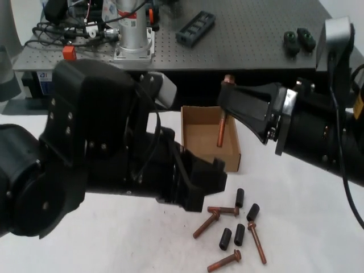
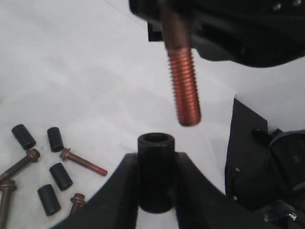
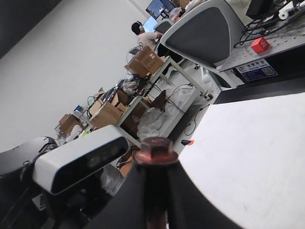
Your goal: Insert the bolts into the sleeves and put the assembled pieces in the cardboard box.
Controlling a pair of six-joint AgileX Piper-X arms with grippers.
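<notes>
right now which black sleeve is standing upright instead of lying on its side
The sleeve clamped in the left gripper: it stands upright, bore up, under the bolt tip. The other sleeves lie on their sides on the table.

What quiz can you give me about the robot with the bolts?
1. True or false: the bolt held by the right tool is already inside the sleeve.
2. Which tool grips that upright sleeve? A) left tool B) right tool C) neither
3. Fill in: ___ loose sleeves lie on the table.

Key: 1 false, the bolt hangs just above it; 2 A; 3 four.
</notes>
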